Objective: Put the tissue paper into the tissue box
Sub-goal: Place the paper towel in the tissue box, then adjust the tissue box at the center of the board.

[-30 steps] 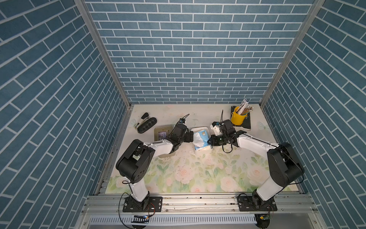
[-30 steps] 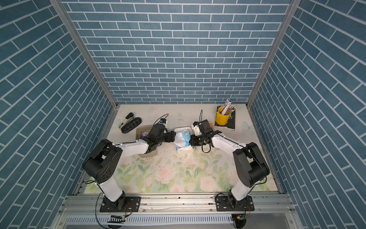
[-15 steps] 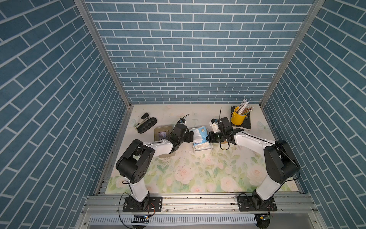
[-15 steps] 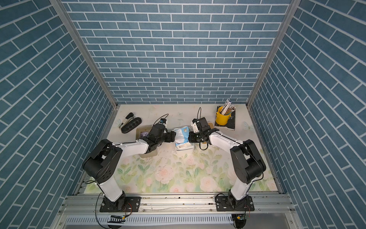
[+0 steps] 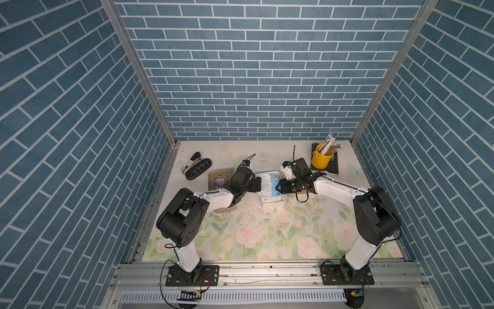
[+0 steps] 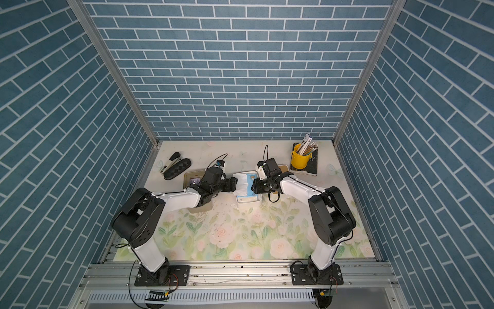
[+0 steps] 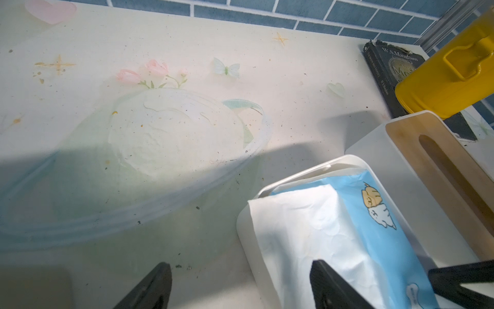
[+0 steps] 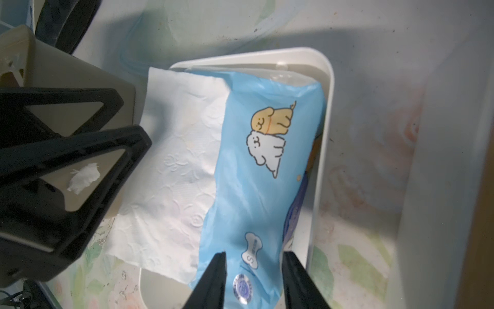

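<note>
The tissue paper (image 5: 270,184) (image 6: 247,184) is a light blue pack (image 8: 267,160) with a white sheet (image 8: 181,174) hanging out of its side. It lies in the open white tissue box (image 5: 274,200) (image 8: 327,133), and the sheet drapes over the box's left rim. My right gripper (image 8: 254,256) (image 5: 279,186) hovers over the pack's right end with its jaws a little apart, gripping nothing. At the box's left side my left gripper (image 7: 239,264) (image 5: 257,184) stands wide open. One of its fingers (image 7: 328,283) is over the sheet, the other over the mat.
The box's wood-topped lid (image 7: 441,171) with its slot lies just right of the box. A yellow pencil cup (image 5: 320,159) stands on a dark book (image 5: 332,168) at the back right. A stapler (image 5: 191,163), a black case (image 5: 199,171) and a beige tray (image 5: 219,179) lie to the left.
My right jaws were shut a second ago and have parted. The pack, tilted up before, now lies lower in the box. My left arm has not moved.
</note>
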